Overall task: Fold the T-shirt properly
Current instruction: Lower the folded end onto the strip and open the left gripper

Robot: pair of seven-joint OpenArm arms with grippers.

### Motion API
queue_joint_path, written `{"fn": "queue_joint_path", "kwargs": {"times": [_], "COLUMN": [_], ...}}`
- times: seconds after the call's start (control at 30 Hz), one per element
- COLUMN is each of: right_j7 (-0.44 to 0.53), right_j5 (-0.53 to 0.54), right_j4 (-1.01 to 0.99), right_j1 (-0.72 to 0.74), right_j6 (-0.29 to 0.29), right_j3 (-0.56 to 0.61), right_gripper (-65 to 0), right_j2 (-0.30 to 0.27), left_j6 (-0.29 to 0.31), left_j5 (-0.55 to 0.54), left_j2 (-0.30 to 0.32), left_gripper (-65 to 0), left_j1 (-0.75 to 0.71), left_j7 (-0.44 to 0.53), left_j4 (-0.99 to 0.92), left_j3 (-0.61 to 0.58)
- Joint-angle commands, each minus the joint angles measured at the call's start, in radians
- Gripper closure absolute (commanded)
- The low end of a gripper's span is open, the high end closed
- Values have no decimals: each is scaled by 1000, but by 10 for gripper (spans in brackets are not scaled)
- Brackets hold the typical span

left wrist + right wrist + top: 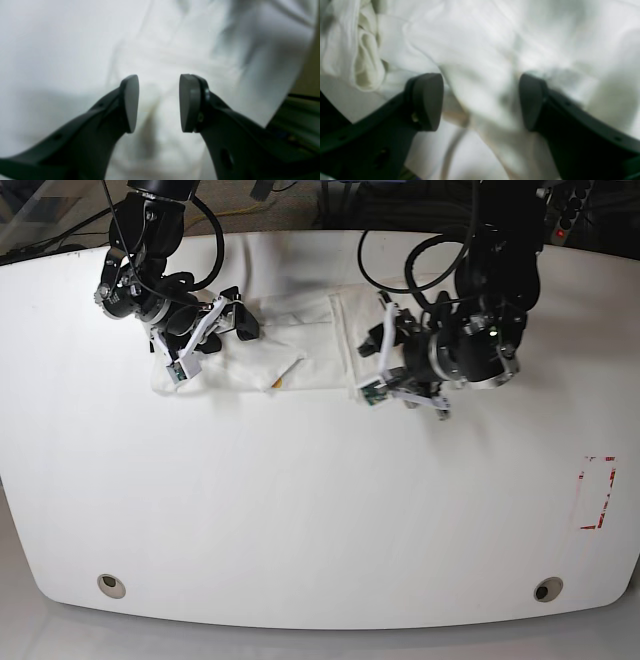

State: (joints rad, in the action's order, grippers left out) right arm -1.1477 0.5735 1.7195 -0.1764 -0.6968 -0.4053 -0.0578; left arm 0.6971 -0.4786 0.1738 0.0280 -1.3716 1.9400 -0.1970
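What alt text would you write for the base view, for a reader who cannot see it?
A white cotton T-shirt, partly folded into a flat strip, lies near the far edge of a white rounded table. Two black robot arms reach down to its two ends: the left end effector and the right end effector, both open. A red rectangular mark sits near the table's right edge.

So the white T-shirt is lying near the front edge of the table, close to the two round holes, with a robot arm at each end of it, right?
Not quite. The base view shows the T-shirt near the far edge of the table, well away from the two round holes. The rest holds: the right gripper is at one end and the left gripper at the other.
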Motion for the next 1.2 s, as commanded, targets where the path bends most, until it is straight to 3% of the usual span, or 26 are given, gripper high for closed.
{"fn": "queue_joint_path", "kwargs": {"times": [0.0,0.17,0.27,0.37,0.5,0.7,0.87,1.0,1.17], "right_j7": [-28,-39,-84,-159,-191,-191,-188,-188,-174], "right_j5": [19,19,18,18,18,21,21,21,18], "right_j4": [76,122,116,103,46,-155,-269,-283,-280], "right_j1": [25,62,104,147,194,257,285,283,251], "right_j6": [-1,-1,-1,-1,-1,-1,-1,-1,-1], "right_j3": [-4,-77,-171,-287,-378,-427,-432,-419,-341], "right_gripper": [-452,-453,-468,-556,-644,-640,-640,-640,-640], "right_j2": [-6,-3,0,0,-40,-113,-144,-119,-47], "left_j6": [1,1,1,1,1,1,1,1,1], "left_j5": [-13,-13,-10,-7,-9,-7,-9,-7,-7], "left_j2": [17,25,26,26,23,26,45,48,80], "left_gripper": [-239,-236,-178,-88,-63,-61,-61,-61,-63], "left_j1": [-46,-152,-213,-262,-279,-284,-277,-236,-195], "left_j7": [10,59,130,180,217,303,308,308,308], "left_j4": [16,14,12,-11,-78,-164,-236,-250,-250], "left_j3": [104,301,339,353,353,356,353,353,348]}}
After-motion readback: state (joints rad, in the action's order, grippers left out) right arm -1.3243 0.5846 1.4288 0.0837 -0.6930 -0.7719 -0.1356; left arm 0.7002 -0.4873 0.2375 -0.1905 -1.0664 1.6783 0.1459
